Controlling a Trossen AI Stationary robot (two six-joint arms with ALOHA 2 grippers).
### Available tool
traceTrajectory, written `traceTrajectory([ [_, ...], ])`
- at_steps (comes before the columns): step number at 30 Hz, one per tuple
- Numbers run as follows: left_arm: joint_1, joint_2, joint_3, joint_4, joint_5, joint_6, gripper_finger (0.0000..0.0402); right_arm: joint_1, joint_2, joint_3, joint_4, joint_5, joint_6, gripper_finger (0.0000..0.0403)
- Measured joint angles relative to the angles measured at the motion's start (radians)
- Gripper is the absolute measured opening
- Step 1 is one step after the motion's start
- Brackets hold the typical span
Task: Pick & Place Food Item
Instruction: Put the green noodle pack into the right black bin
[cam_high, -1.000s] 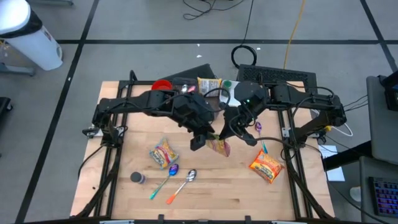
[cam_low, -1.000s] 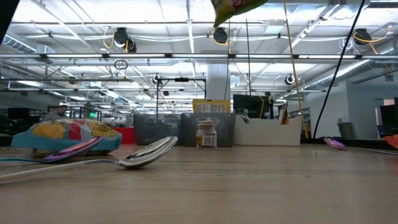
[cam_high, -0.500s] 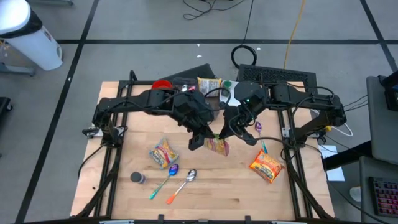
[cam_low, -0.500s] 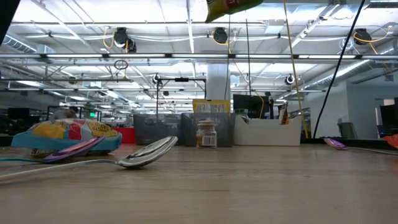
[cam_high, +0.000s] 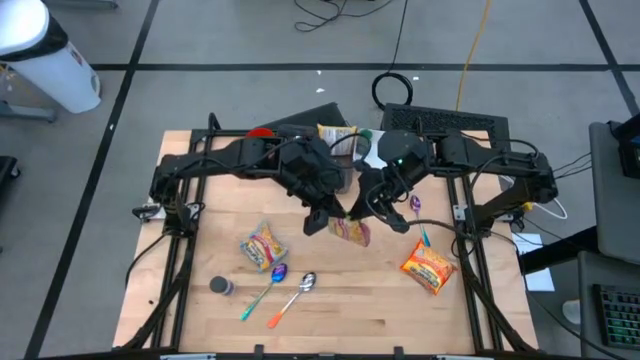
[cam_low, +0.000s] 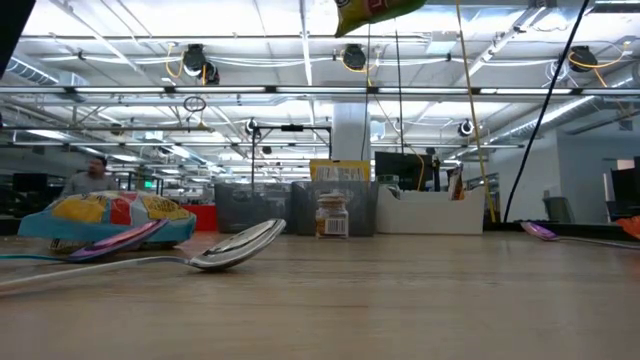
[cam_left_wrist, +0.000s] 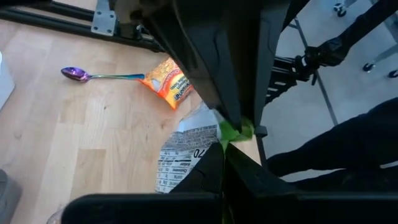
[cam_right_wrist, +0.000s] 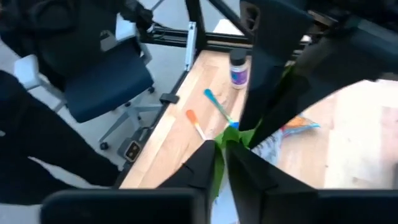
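A snack packet (cam_high: 350, 233), green along its top edge with a white printed back (cam_left_wrist: 181, 155), hangs high above the middle of the table. Only its yellow lower end (cam_low: 375, 8) shows in the low view. My left gripper (cam_high: 328, 214) comes at it from the table's left and my right gripper (cam_high: 360, 208) from the right. Both meet at its top edge. The left gripper (cam_left_wrist: 224, 152) is shut on that edge, and the right gripper (cam_right_wrist: 221, 150) also has the green edge between its fingers. My left gripper pinches the packet's green top edge (cam_left_wrist: 232, 132) between its two fingers, slanting down from the table's left. The packet hangs below, clear of the table. My right gripper has the same green top edge (cam_right_wrist: 244, 135) between its two fingers, slanting down from the table's right.
On the table lie a yellow, red and blue packet (cam_high: 263, 247), an orange packet (cam_high: 428, 267), two spoons (cam_high: 290, 288) near the front, a small jar (cam_high: 219, 286) and a purple spoon (cam_high: 415, 205). A red bowl (cam_high: 262, 133) and another packet (cam_high: 335, 135) sit at the far edge.
My left gripper has shut on the packet's top edge. The packet has shifted slightly toward the table's left and still hangs clear of the table.
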Motion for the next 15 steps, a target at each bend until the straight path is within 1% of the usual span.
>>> traceTrajectory([
  [3,0.014,0.000,0.025,-0.038,0.011,0.008,0.0002,-0.023,-0.014,0.000,0.014,0.015,0.008,0.0084],
  [9,0.052,-0.001,0.093,-0.147,0.019,0.063,0.0001,-0.082,-0.070,0.000,0.023,0.108,0.027,0.0174],
  [12,0.089,-0.001,0.131,-0.210,0.021,0.099,0.0001,-0.109,-0.100,0.000,0.032,0.161,0.029,0.0205],
  [15,0.134,-0.002,0.150,-0.272,0.027,0.133,0.0001,-0.130,-0.125,0.000,0.034,0.209,0.033,0.0226],
])
